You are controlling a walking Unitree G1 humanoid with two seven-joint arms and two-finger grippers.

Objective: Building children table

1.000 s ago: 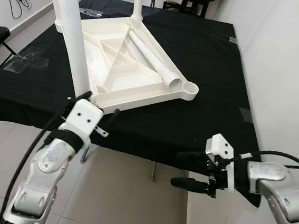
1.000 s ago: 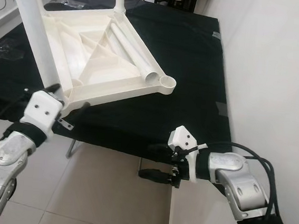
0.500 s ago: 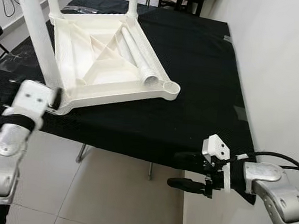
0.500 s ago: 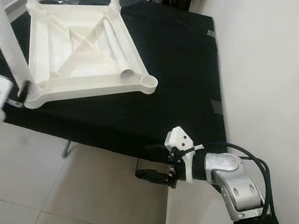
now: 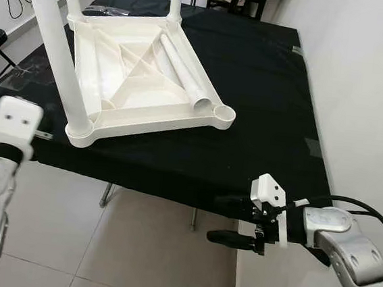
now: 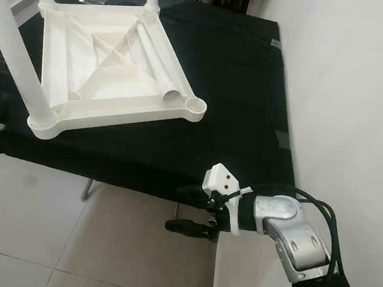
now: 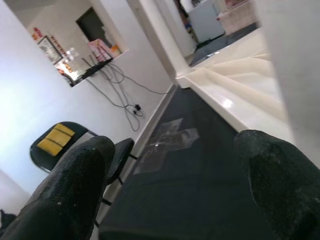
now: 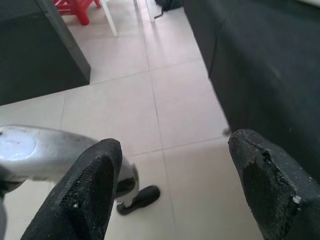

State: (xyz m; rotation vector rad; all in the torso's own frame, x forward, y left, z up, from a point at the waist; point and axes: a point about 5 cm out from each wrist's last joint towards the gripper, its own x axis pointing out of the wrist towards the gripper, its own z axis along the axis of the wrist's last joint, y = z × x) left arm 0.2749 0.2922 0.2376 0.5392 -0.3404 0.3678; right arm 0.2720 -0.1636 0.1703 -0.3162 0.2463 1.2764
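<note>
Left hand (image 7: 165, 195) has drawn back, open, from upturned tabletop (image 5: 147, 78) cradling loose leg (image 5: 185, 71).

A white plastic children's table top (image 5: 135, 90) lies upside down on the black-covered counter (image 5: 263, 103), near its front left edge, ribbed underside up. Three white tubular legs (image 5: 51, 48) stand upright in its corner sockets. A fourth leg (image 5: 185, 71) lies loose inside it, pointing toward the empty corner socket (image 5: 224, 112).
</note>
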